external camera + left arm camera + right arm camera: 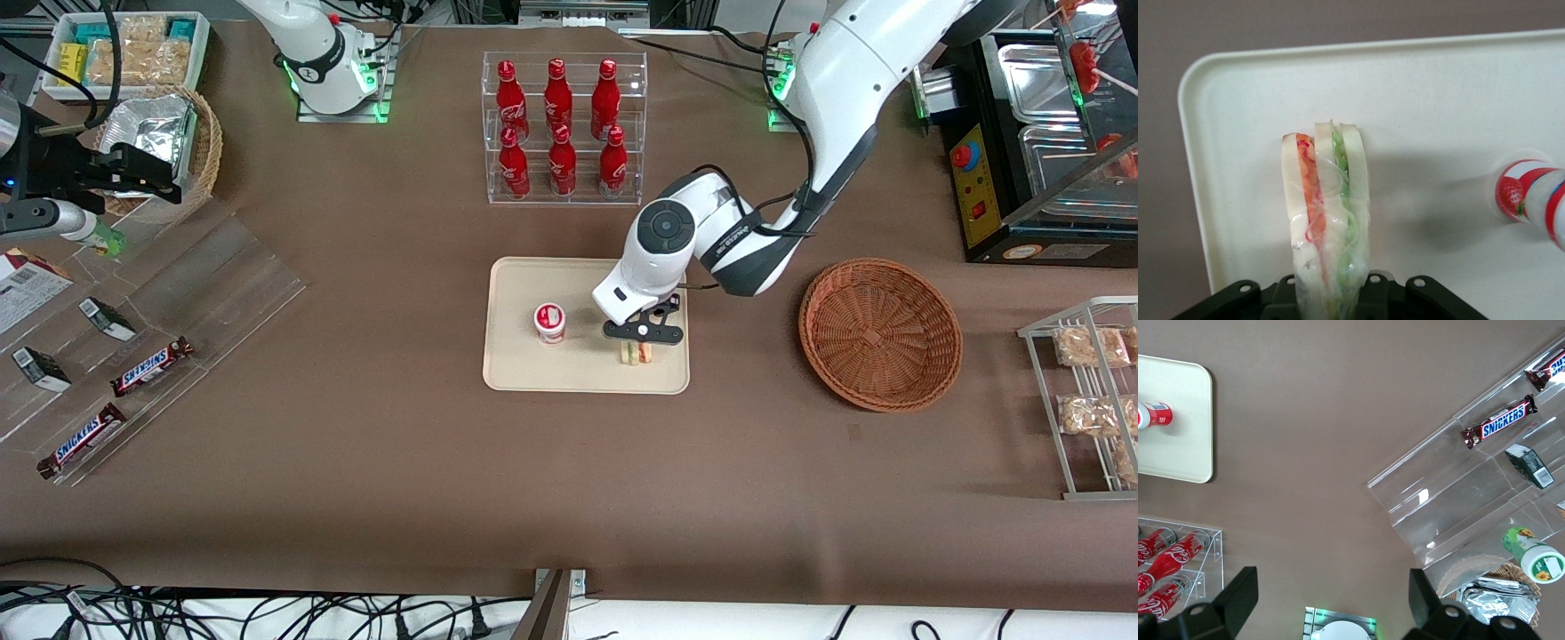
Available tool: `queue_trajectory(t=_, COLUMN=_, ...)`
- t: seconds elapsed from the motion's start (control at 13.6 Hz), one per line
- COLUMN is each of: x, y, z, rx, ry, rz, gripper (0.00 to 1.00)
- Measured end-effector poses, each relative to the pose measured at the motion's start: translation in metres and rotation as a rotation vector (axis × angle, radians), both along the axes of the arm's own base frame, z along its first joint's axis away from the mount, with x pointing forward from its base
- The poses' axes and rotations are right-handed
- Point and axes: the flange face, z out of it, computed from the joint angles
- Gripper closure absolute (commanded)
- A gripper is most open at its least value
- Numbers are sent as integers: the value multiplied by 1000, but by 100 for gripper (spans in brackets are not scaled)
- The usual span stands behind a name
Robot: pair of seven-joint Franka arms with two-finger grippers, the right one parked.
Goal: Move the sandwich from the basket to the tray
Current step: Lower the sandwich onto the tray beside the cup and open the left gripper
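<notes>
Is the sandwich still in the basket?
No. The sandwich stands on edge over the tray, gripped by the hand. The basket holds nothing.

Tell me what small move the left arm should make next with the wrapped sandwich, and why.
Probably lower slightly and open. The hand holds the clear-wrapped triangular sandwich cut side up over the flat cream-beige tray, beside the small red-and-white cup. The round reddish-brown wicker basket holds nothing. Whether the sandwich already touches the tray is unclear.
</notes>
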Motion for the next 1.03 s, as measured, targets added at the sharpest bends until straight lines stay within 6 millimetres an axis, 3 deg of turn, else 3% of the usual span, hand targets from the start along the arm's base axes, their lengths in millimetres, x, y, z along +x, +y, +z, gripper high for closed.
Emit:
queue_trajectory(t=0.07, x=-1, y=-1, z=-4, rx=3, ry=2, rz=-4, gripper=100)
queue_trajectory(t=0.15, x=-2, y=-1, z=-7, rx=8, ry=-1, rz=-8, gripper=66)
queue_trajectory(t=0.22, x=-2, y=-2, z=-7, rx=11, ry=-5, rz=-6, gripper=10)
queue_trajectory(t=0.3, x=-2, y=-2, z=-7, rx=13, ry=-6, rz=7, gripper=0)
queue_trajectory(t=0.59, x=1, y=-3, z=-2, rx=12, ry=-18, rz=51, gripper=0)
queue_trajectory(t=0.74, x=11, y=-2, z=17, rx=10, ry=-44, rz=115, gripper=0)
queue_trajectory(t=0.89, x=23, y=4, z=58, rx=26, ry=-86, rz=207, gripper=0)
queue_trajectory(t=1.03, x=39, y=27, z=117, rx=55, ry=-144, rz=296, gripper=0)
